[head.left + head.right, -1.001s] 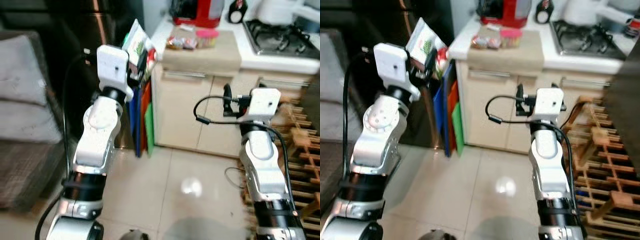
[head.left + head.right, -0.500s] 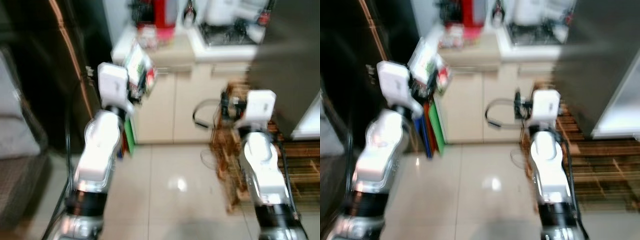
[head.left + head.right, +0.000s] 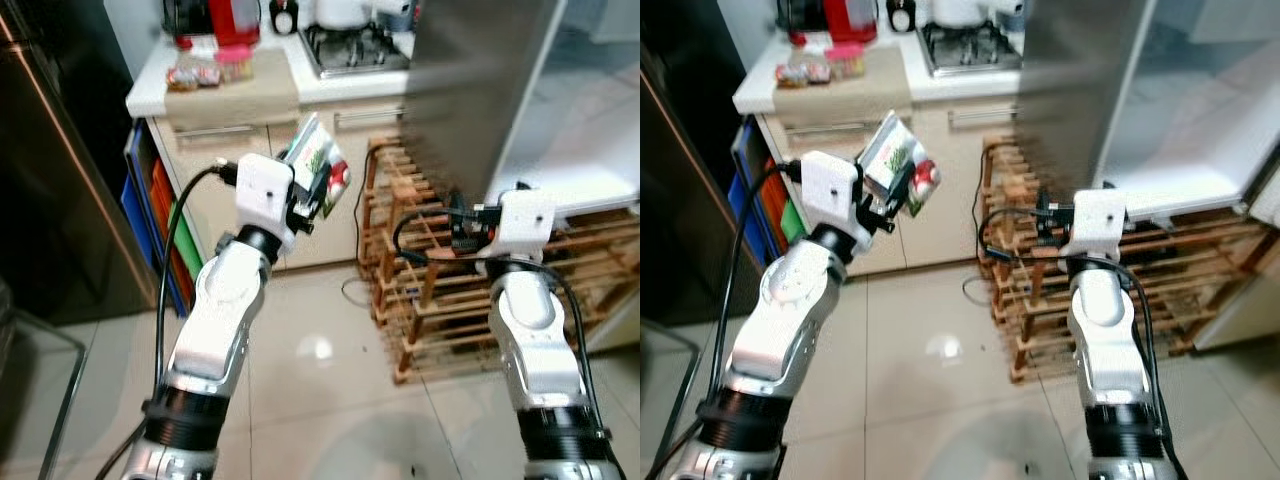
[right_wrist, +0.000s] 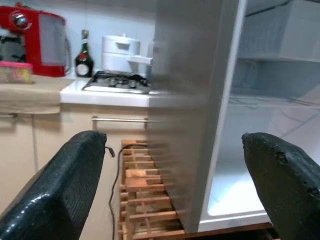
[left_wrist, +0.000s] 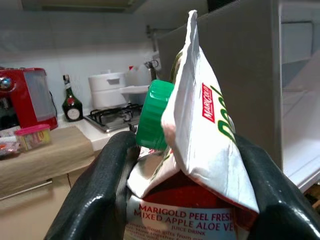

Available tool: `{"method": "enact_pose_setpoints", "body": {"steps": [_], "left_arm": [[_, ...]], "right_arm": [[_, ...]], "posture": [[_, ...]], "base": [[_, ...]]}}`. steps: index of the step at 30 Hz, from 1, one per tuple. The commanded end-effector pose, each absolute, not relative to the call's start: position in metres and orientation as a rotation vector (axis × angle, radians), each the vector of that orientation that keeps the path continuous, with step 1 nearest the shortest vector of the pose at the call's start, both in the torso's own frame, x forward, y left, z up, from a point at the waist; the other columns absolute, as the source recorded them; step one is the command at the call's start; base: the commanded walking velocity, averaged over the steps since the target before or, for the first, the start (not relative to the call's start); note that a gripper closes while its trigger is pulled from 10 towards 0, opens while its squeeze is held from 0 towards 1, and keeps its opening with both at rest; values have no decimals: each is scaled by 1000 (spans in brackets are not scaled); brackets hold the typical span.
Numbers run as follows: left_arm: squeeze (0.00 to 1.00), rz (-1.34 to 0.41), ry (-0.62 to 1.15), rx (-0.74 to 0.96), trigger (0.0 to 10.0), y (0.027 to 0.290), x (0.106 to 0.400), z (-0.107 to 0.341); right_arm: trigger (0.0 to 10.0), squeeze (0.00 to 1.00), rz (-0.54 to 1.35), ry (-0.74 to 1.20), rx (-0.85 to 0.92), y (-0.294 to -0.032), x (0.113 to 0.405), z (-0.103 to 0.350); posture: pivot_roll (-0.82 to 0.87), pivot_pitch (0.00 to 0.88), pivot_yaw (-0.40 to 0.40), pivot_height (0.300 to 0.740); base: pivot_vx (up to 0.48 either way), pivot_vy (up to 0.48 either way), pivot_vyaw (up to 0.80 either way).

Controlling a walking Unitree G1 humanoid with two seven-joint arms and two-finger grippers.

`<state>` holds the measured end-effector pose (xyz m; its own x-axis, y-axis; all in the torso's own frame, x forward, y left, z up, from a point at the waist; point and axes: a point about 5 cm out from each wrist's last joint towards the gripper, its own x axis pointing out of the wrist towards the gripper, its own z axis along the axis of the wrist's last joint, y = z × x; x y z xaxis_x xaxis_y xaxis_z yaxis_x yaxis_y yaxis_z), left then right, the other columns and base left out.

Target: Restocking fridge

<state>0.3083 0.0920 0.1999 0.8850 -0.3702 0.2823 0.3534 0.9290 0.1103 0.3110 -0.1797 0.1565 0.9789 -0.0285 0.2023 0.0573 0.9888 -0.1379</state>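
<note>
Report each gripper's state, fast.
Left gripper: shut on the white-and-red juice carton with green cap.
Right gripper: open, empty.

We see two arms (image 3: 215,330) built of glossy silver-white shells, rounded and segmented, each with a black ribbed band low down near the elbow. Each wrist carries a boxy white housing (image 3: 263,190) with small dark screw points on its face. A black cable (image 3: 178,240) loops from the left housing down along the left arm; another black cable (image 3: 415,232) curls out beside the right housing (image 3: 525,218) and trails down the right arm (image 3: 535,350). The left tool (image 5: 175,200) has thick, glossy black fingers (image 5: 95,200); the right tool (image 4: 172,185) has black fingers (image 4: 55,185) with a fine woven texture.
</note>
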Motion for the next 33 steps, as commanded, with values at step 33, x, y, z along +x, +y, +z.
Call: {"method": "enact_pose_setpoints", "body": {"steps": [33], "left_arm": [[0, -113, 28, 40, 10000, 149, 320, 119]], "right_arm": [[10000, 0, -127, -62, -162, -203, 291, 115]], "posture": [[-103, 0, 67, 740]], "base": [[0, -392, 109]]}}
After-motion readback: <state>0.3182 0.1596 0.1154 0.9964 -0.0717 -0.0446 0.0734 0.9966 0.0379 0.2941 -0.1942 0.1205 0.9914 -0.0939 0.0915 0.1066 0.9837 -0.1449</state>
